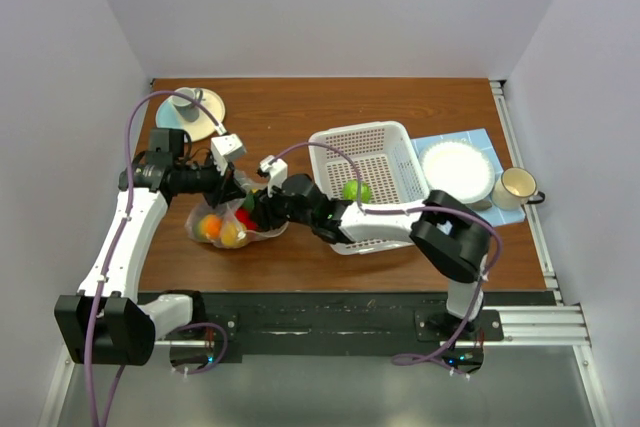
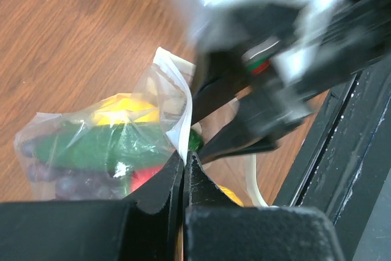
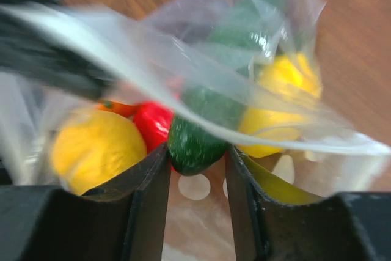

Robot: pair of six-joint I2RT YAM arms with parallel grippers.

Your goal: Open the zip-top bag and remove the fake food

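The zip-top bag (image 1: 222,224) lies on the table at the left, mouth open toward the right. My left gripper (image 2: 183,158) is shut on the bag's white rim (image 2: 178,128) and holds it up. My right gripper (image 3: 197,158) reaches into the mouth, its jaws closing on the end of the dark green cucumber (image 3: 197,139). Beside the cucumber lie a yellow lemon (image 3: 96,148), a red round one (image 3: 153,124) and another yellow piece (image 3: 282,93). Purple grapes (image 2: 67,183) show through the bag. A green round one (image 1: 357,190) lies in the white basket (image 1: 385,142).
The basket stands just right of the bag, under my right arm. A white plate (image 1: 457,169) on a blue mat and a mug (image 1: 515,187) stand at the right. A dish with a cup (image 1: 190,107) stands at the back left. The black rail (image 1: 320,312) runs along the near edge.
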